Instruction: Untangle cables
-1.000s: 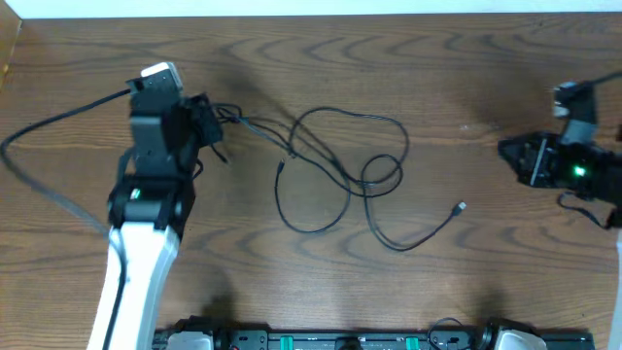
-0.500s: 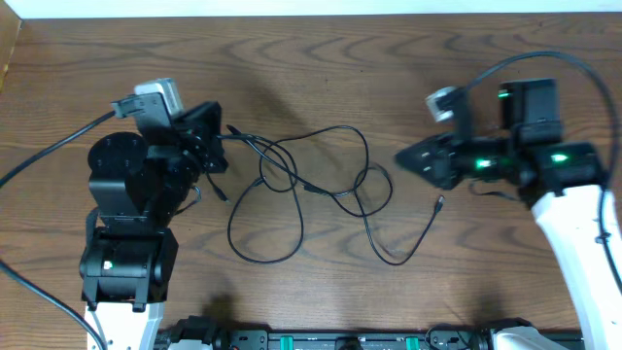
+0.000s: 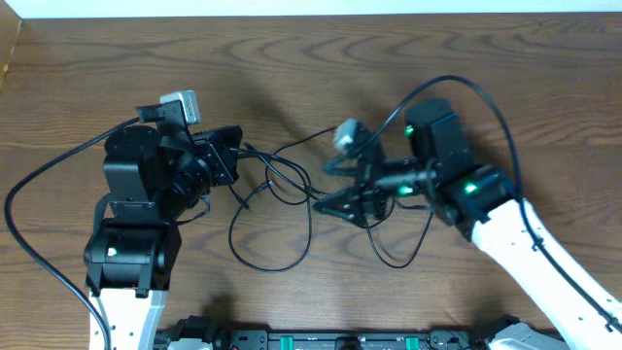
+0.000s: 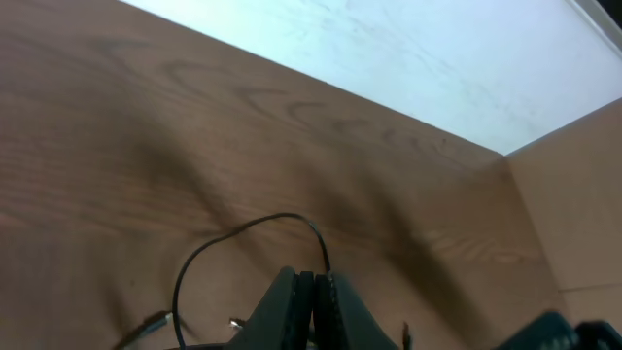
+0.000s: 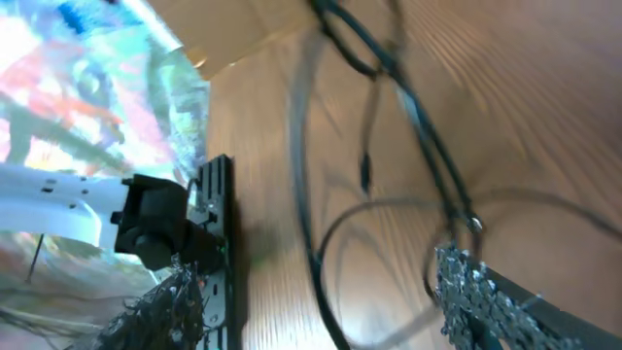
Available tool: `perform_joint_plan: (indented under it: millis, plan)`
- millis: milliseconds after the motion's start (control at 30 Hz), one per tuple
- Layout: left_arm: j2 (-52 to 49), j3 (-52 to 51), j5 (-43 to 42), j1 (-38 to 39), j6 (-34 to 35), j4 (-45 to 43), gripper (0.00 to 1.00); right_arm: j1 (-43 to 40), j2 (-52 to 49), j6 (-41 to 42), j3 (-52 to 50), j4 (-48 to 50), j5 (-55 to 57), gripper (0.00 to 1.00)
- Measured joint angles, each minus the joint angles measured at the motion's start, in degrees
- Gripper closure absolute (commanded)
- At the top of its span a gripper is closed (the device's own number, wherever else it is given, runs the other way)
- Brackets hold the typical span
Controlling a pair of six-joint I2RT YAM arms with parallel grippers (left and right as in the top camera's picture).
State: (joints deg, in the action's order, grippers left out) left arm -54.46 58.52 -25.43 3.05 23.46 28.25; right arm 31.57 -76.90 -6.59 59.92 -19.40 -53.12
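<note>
Tangled cables (image 3: pixel 309 209) mid-table
Beyond the black rail (image 3: pixel 321 340) on the near edge lie their loops; the left gripper (image 3: pixel 236 160) is clamped on more than one strand, the right gripper (image 3: pixel 328 187) gapes wide over the right part, hiding some strands.

Overhead: fixed above the table (image 3: pixel 505 58), facing straight down, the whole scene in frame. Left wrist: high up, looking past the left gripper (image 4: pixel 307 282) across the wood to a pale surface (image 4: pixel 389 58) beyond the far edge. Right wrist: close, rolled sideways, blurred. All three views share the cables (image 3: pixel 282 194).
</note>
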Motion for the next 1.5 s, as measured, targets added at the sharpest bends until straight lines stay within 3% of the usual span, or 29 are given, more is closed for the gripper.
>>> perform_joint_plan:
  millis: [433,467,567,600,767,1033,1233,1500]
  plan:
    - [-0.2,0.0,-2.54,0.0,3.82,3.02,0.92,10.69,-0.13,-0.39,0.0,5.57,13.14,0.42]
    - [-0.2,0.0,-3.19,0.0,3.91,3.04,0.92,10.97,-0.33,-0.37,0.0,5.6,14.01,0.48]
    - [-0.2,0.0,-4.9,0.0,4.04,3.04,0.92,11.58,-1.66,-0.04,0.0,5.66,16.15,0.9]
    - [-0.2,0.0,-5.4,0.0,4.17,3.06,0.92,11.69,-2.25,0.33,0.0,5.53,16.76,0.99]
    - [-0.2,0.0,-6.62,0.0,4.31,3.08,0.92,11.69,-3.39,2.14,-0.02,3.63,21.03,0.99]
    - [-0.22,0.0,-7.43,0.02,4.68,3.32,0.92,8.83,-3.39,12.15,0.0,-7.82,42.56,0.99]
    - [-1.18,-0.04,-8.68,0.9,4.59,3.78,0.92,0.37,-3.06,20.0,0.37,-19.54,55.41,0.99]
    - [-1.62,-0.09,-10.12,1.75,3.08,3.74,0.92,-14.45,-2.58,22.51,0.72,-24.68,55.71,0.99]
